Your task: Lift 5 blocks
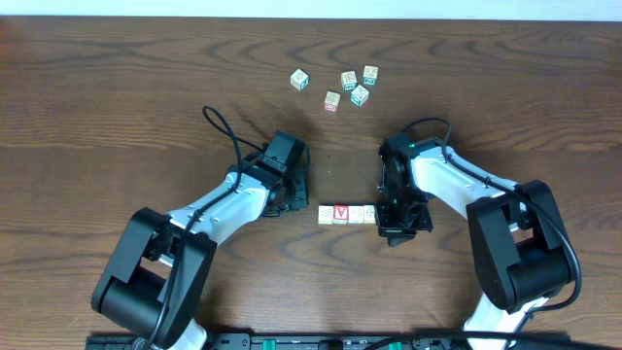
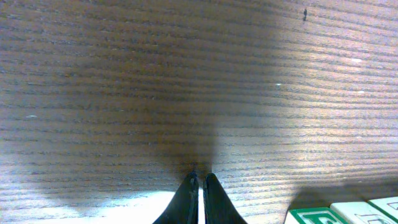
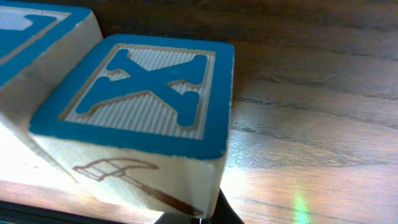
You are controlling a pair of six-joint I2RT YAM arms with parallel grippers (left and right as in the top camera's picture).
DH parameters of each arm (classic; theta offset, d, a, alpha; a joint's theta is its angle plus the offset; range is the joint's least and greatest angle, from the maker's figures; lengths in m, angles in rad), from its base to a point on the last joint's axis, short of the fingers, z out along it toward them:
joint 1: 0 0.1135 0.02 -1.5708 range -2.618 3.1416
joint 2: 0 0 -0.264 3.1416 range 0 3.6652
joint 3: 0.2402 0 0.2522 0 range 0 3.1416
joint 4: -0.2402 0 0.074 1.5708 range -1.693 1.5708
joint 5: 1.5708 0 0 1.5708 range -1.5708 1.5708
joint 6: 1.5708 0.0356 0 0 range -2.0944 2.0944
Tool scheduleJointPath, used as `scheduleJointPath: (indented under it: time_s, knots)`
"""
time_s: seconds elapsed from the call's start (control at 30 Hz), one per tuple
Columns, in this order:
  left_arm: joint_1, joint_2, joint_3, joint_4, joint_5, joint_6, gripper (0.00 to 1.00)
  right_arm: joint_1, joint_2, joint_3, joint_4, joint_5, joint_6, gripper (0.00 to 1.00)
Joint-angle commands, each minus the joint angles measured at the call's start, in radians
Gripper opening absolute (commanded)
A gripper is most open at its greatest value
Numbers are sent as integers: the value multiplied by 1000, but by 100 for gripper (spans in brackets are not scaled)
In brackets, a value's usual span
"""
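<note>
A short row of several blocks (image 1: 348, 214) lies on the table between my two grippers, pale cubes touching side by side, one with a red letter face (image 1: 340, 213). My left gripper (image 1: 299, 202) is shut and empty, its tips (image 2: 199, 179) low over the wood just left of the row. The row's near end shows at that view's bottom right as a green-printed face (image 2: 314, 216). My right gripper (image 1: 385, 218) is shut against the row's right end. In its wrist view a cube with a blue X face (image 3: 143, 93) looms large left of centre and hides most of the fingers (image 3: 219, 215).
Several loose cubes with teal or green prints lie scattered at the back of the wooden table (image 1: 117, 117), among them one at the left (image 1: 299, 79) and one lower right (image 1: 360, 94). Black cables loop over both arms.
</note>
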State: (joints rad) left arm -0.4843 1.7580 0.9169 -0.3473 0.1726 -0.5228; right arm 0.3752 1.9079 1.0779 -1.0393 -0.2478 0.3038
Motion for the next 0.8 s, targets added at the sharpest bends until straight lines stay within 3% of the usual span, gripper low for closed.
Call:
scheduleJointPath:
  time_s: [0.0, 0.77]
  knots:
    - [11, 34, -32, -37, -58, 14, 8, 13, 43, -27, 68, 26, 6, 1]
    - [11, 34, -32, -37, -61, 17, 8, 13, 43, -27, 66, 44, 5, 1]
